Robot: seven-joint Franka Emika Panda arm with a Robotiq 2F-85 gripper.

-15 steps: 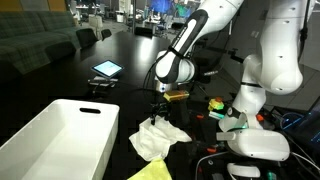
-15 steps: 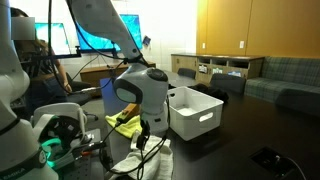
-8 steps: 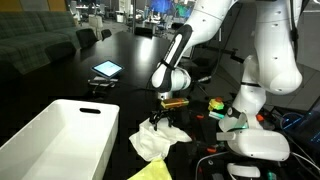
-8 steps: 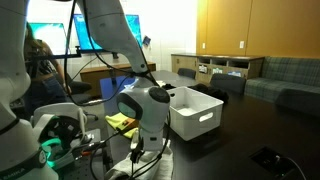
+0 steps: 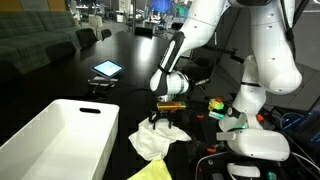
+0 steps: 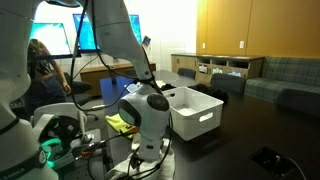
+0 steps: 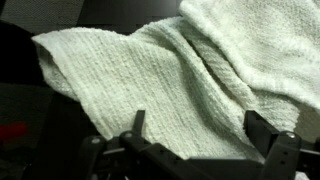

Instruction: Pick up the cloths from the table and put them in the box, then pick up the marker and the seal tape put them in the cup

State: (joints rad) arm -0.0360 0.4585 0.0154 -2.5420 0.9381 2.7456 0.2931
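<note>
The job is only just starting; the box (image 5: 60, 135) looks empty inside, so no cloth is in it yet. The white cloth (image 5: 158, 138) lies on the table (image 5: 60, 80) just beside the box; a yellow cloth (image 5: 150, 172) lies near the box too. In both exterior views the gripper (image 5: 162, 113) hangs right over the white cloth, close to the box. In the wrist view the gripper is spread wide; its fingers (image 7: 137, 124) stand far apart, with the white cloth under them and between them; it grips nothing yet; I cannot tell if the tips touch the cloth.

What is left, I think: grab the white cloth and drop it in the box; do the same with the yellow cloth; then put the marker and the tape in the cup; I cannot pick out the marker, the tape or the cup in these pictures, so I cannot say where they are from the box.

Compared with a second ago, the arm (image 5: 180, 50) is lower; back then the gripper was higher above the white cloth, and now it is down close to it; the two cloths and the box lie in the same spots as before.
</note>
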